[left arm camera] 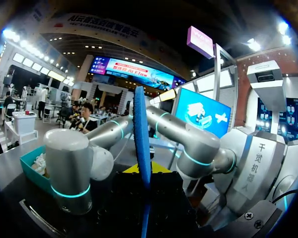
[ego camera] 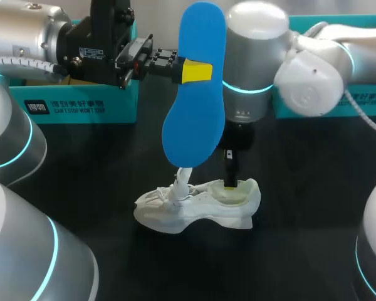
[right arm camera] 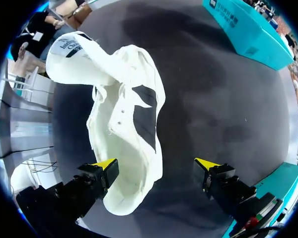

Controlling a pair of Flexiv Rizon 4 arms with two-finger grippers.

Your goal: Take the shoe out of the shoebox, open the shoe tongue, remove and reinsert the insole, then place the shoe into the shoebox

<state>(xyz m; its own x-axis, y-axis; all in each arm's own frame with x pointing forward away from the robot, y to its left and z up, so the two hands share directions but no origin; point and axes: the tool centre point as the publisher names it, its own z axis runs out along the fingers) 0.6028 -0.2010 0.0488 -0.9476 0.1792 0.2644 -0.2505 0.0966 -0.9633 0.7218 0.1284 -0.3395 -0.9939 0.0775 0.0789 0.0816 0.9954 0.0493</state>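
A blue insole (ego camera: 195,88) hangs upright in the air above the table, with my left gripper (ego camera: 197,72) shut on its upper part. From the left wrist it shows edge-on as the insole (left arm camera: 141,144), running up from between the left gripper (left arm camera: 145,171). Below lies the white shoe (ego camera: 197,204) on its sole, its tongue (ego camera: 183,179) pulled up. My right gripper (ego camera: 232,179) comes straight down at the shoe's heel opening. In the right wrist view this gripper (right arm camera: 156,166) stands open, spanning the heel end of the shoe (right arm camera: 124,124); nothing is held.
A teal shoebox (ego camera: 81,103) stands at the back left, also seen as the teal box (right arm camera: 248,29) ahead of the right gripper, and another teal box at the back right. The dark tabletop (ego camera: 301,188) surrounds the shoe.
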